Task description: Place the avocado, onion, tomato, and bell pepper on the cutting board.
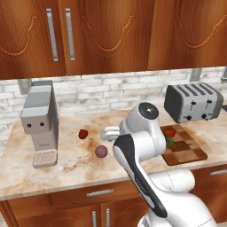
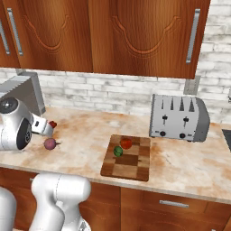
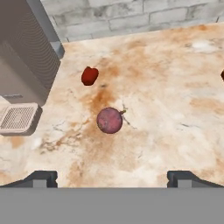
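Meanwhile the gripper (image 3: pixel 112 177) hangs released, jaws wide and holding nothing, above the onion (image 3: pixel 110 120) out on the bare middle of the worktop (image 1: pixel 71 164). Toward the back wall lies the bell pepper (image 3: pixel 89 75), just beside the coffee machine (image 1: pixel 40 122) standing at the worktop's left end. Well apart, near the front edge, the cutting board (image 2: pixel 128 162) carries the tomato (image 2: pixel 126 143) and avocado (image 2: pixel 118 151), with the toaster (image 2: pixel 179 117) behind it.

No text, label, brand, number or sign can be read anywhere: the toaster (image 2: pixel 179 118), the coffee machine (image 1: pixel 40 122) and the cabinet doors (image 1: pixel 106 33) carry no legible writing.
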